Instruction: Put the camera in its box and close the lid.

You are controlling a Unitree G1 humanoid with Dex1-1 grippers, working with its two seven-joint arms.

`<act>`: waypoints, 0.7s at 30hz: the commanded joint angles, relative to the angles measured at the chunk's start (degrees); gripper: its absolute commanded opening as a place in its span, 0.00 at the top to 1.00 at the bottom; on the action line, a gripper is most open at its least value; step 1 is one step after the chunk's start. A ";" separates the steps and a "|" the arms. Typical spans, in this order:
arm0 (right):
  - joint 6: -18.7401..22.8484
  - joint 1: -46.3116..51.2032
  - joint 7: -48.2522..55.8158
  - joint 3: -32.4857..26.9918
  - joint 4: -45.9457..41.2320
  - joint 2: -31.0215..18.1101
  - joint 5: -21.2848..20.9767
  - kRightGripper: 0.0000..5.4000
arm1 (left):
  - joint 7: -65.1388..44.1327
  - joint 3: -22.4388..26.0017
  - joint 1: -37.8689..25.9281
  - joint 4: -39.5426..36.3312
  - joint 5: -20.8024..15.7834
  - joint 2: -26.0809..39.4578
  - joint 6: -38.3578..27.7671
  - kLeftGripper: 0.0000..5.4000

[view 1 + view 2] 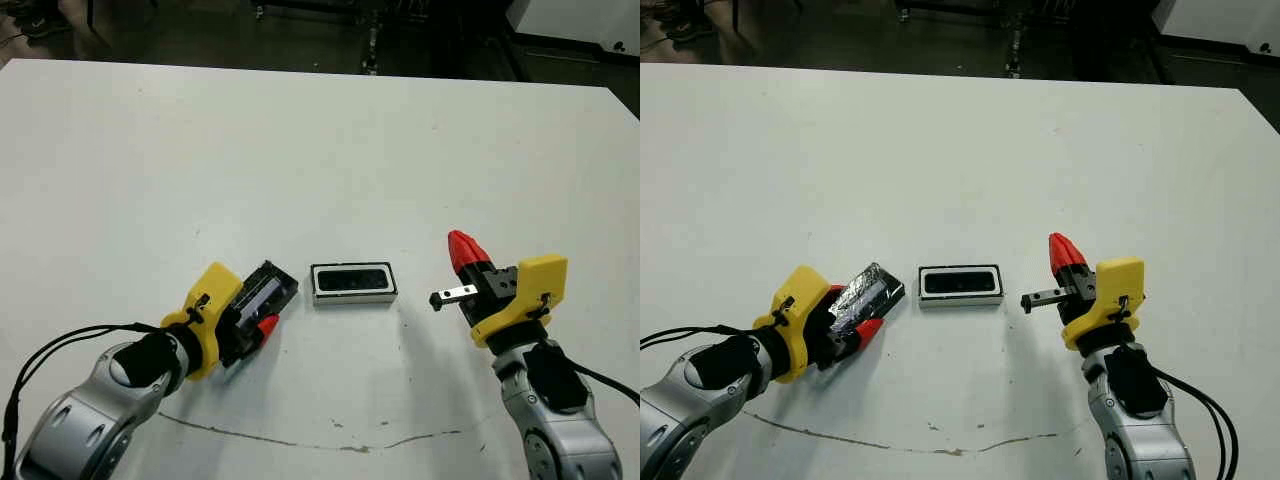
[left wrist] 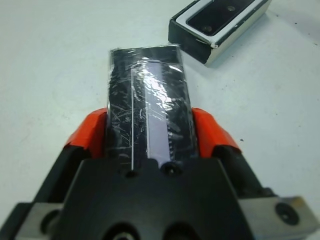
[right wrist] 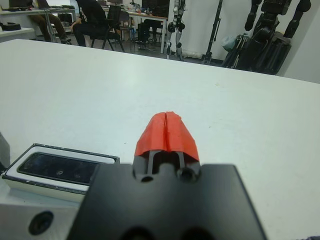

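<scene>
On the white tabletop (image 1: 300, 150), near its front edge, the box (image 1: 353, 283) lies open between the two arms with the camera (image 1: 351, 281) inside it, a dark bar whose details are hard to make out. Just left of the box, the left claw (image 2: 150, 135) clamps the lid (image 2: 150, 110) between its red fingers (image 2: 90, 132); the lid's near end is hidden by the claw's body. Right of the box and apart from it, the right claw (image 3: 166, 132) has its tips pressed together, empty.
</scene>
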 commanded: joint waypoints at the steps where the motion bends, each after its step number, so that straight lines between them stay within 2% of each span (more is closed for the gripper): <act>1: 0.23 0.66 -0.26 -0.05 0.31 -0.05 0.15 1.00 | -1.43 -0.64 0.67 0.81 0.80 1.90 -2.31 0.42; 5: 0.25 0.63 -0.10 -0.11 0.47 0.06 0.56 1.00 | -2.10 -0.88 0.83 0.83 1.62 2.84 -3.68 0.42; 10: -0.01 0.63 -0.14 -0.01 0.74 0.13 0.50 1.00 | -2.58 0.11 1.86 1.53 2.54 2.81 -8.47 0.42; 12: 0.12 0.65 -0.25 0.04 0.75 0.16 0.44 1.00 | -3.50 1.53 1.81 2.66 2.51 2.83 -12.30 0.42; 17: -0.05 0.60 -0.30 0.25 0.80 0.24 0.30 1.00 | -4.94 6.23 -0.76 4.33 0.58 2.00 -15.72 0.42; 21: -0.35 0.51 -0.18 0.29 1.06 0.26 0.34 1.00 | -7.79 7.96 -4.74 7.01 -0.77 2.77 -17.98 0.42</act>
